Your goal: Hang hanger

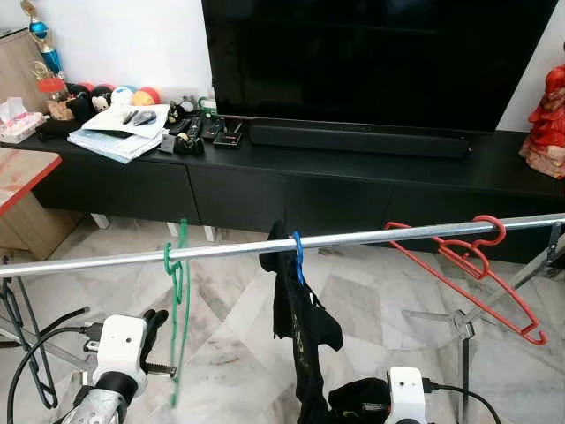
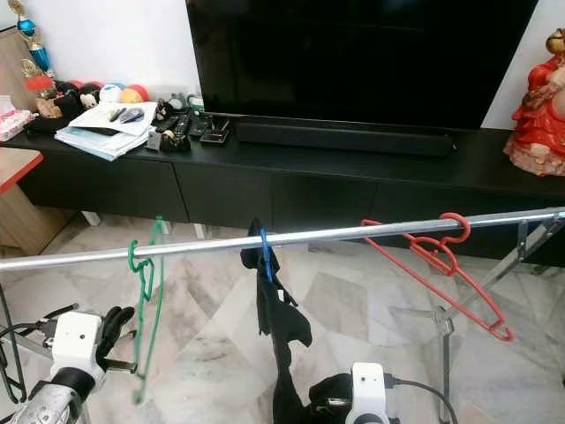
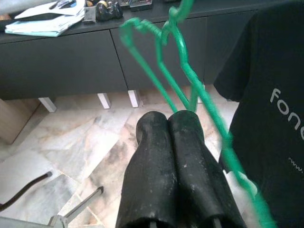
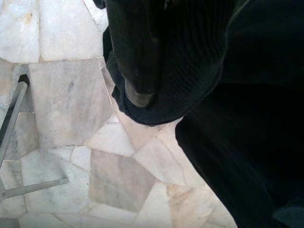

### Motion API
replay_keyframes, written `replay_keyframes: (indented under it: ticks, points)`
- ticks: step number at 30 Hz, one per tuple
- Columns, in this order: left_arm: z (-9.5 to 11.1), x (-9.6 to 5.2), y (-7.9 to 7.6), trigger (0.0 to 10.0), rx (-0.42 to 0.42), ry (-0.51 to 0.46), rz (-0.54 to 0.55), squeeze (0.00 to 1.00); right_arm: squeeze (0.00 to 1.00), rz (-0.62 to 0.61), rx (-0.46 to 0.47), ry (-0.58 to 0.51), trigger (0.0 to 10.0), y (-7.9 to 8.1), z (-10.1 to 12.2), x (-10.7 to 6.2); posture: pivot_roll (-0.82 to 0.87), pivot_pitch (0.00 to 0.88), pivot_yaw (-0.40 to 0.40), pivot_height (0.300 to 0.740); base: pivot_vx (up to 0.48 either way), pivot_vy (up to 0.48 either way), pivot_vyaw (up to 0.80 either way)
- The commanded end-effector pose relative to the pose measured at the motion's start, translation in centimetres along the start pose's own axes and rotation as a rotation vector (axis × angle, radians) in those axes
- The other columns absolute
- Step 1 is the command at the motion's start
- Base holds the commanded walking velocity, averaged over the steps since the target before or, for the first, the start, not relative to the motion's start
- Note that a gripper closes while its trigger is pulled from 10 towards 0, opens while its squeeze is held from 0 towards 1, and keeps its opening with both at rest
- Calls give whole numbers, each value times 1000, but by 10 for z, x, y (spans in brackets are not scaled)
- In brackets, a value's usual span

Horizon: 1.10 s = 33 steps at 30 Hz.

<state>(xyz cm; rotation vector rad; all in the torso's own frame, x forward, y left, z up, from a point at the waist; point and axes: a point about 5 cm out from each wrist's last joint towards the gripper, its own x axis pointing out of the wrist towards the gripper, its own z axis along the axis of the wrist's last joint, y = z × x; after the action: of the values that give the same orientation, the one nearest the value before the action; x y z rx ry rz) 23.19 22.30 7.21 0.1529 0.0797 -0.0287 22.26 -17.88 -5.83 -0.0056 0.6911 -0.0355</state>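
A long shiny metal rail (image 1: 265,248) runs across the room from 9 o'clock to 3 o'clock. Below it the floor (image 1: 229,300) is pale marble in broken pieces. A thin green wire hanger (image 1: 179,291) hangs on the rail at about 8 o'clock. The left gripper (image 3: 171,118) is low at 7 o'clock, right beside this hanger. Its two black fingers (image 3: 152,156) are pressed together, and the green wire passes just by their tips; I cannot tell if they pinch it. A black shirt (image 1: 305,336) on a blue hanger (image 1: 297,256) hangs at the middle of the rail. A red plastic hanger (image 1: 477,265) hangs tilted at 3 o'clock. The right gripper (image 1: 357,402) is low at 6 o'clock, wrapped in black cloth, so I cannot tell how its fingers stand. Behind the rail, at 12 o'clock, a big black television (image 1: 380,57) stands on a long black cabinet (image 1: 265,190). White papers (image 1: 119,132) and little balls (image 1: 132,94) lie on the cabinet at 10 o'clock. A red figure (image 1: 547,124) stands at 2 o'clock.
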Motion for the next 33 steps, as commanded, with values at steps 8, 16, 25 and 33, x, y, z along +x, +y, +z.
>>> replay_keyframes:
  ticks: [8, 16, 25, 33]
  points:
    - [18, 4, 17, 10000, -59, -41, 74, 1000, 0, -2, 4, -10, 10000, -1, 3, 1, 55, 54, 23, 740, 0, 0, 0]
    - [36, 11, 27, 10000, -179, -74, 120, 1000, 0, 2, 6, -10, 10000, 1, 3, 1, 59, 56, 23, 740, 0, 0, 0]
    - [46, 18, 15, 10000, -225, -27, -19, 1000, 0, -1, 4, -8, 10000, -1, 3, 1, 60, 59, 20, 740, 0, 0, 0]
    - [45, 18, 10, 10000, -221, 49, -109, 1000, 0, -1, 2, -8, 10000, -2, 3, 1, 59, 60, 18, 740, 0, 0, 0]
